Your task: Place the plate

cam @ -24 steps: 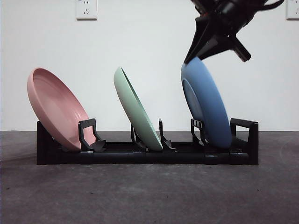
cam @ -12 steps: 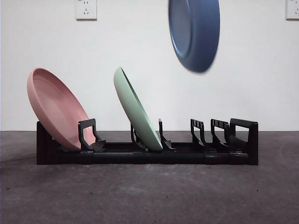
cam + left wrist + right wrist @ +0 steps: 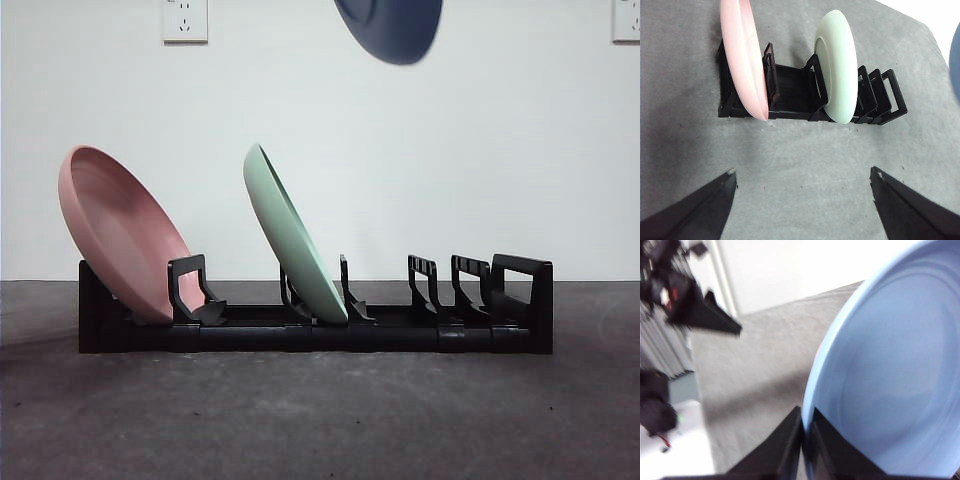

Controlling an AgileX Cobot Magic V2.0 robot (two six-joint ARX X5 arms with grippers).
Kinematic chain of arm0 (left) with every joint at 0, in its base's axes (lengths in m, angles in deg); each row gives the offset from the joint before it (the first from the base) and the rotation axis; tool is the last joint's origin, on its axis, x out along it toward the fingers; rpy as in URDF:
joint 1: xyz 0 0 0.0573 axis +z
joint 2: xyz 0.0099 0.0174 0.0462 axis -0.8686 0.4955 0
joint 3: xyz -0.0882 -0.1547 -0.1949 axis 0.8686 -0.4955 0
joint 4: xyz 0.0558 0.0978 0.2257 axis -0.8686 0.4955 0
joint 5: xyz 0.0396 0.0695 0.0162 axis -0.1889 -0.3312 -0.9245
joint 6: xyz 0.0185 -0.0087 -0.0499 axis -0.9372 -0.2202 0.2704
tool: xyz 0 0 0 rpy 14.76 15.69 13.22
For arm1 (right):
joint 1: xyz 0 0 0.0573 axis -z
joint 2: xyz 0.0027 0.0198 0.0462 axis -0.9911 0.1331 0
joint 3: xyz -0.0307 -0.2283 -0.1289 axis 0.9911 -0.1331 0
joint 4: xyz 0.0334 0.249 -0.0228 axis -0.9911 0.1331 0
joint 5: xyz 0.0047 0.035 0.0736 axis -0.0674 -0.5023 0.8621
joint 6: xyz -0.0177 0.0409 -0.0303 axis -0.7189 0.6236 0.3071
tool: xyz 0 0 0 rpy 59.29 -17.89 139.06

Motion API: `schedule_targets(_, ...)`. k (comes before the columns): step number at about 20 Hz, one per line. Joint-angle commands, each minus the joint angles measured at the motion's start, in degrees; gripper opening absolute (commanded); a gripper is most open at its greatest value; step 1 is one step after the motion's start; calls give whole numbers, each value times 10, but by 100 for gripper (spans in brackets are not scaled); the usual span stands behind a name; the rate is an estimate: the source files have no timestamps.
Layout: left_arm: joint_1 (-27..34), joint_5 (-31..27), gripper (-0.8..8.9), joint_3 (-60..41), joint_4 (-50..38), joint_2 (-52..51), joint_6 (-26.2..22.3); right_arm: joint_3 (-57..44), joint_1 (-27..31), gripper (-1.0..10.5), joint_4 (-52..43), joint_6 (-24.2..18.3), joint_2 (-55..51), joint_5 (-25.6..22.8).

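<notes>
The blue plate (image 3: 395,30) hangs high above the rack, cut off by the front view's top edge. My right gripper (image 3: 806,420) is shut on its rim, and the plate's pale blue inside (image 3: 890,380) fills about the right half of the right wrist view. A sliver of the blue plate (image 3: 956,60) shows at the edge of the left wrist view. The black rack (image 3: 300,335) stands on the table with its right-hand slots (image 3: 470,290) free. My left gripper (image 3: 802,172) hovers open over the grey table, short of the rack (image 3: 790,95), holding nothing.
A pink plate (image 3: 120,235) leans in the rack's left end and a green plate (image 3: 290,235) in its middle; both also show as pink plate (image 3: 742,55) and green plate (image 3: 840,65). The other arm (image 3: 695,310) appears blurred in the right wrist view.
The blue plate stood in the rack's right slot a second ago. It has been lifted out and has risen up and leftward to the top of the front view.
</notes>
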Motion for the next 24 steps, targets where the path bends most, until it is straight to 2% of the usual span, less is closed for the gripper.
schedule_targets(1,-1,0,429,12,-6,3,-6,-61,-54,14,-47,-8,-24,-74)
schedule_targets(6,-1,0,428,12,-6,3,-9,-189,-173,14,-101,-14,-65,-266)
schedule_targets(9,-1,-1,428,12,-5,3,-17,-231,-240,14,-80,-82,-61,-348)
schedule_targets(10,-1,-1,428,12,-5,3,-17,-240,-261,14,-74,-101,-57,-361)
schedule_targets(15,-1,-1,428,12,-5,3,-17,-244,-343,14,-12,-176,-10,-369)
schedule_targets(17,-1,-1,428,12,-5,3,-17,-244,-361,14,11,-190,15,-359)
schedule_targets(24,-1,-1,428,12,-6,3,-17,-244,-366,14,27,-192,116,-318)
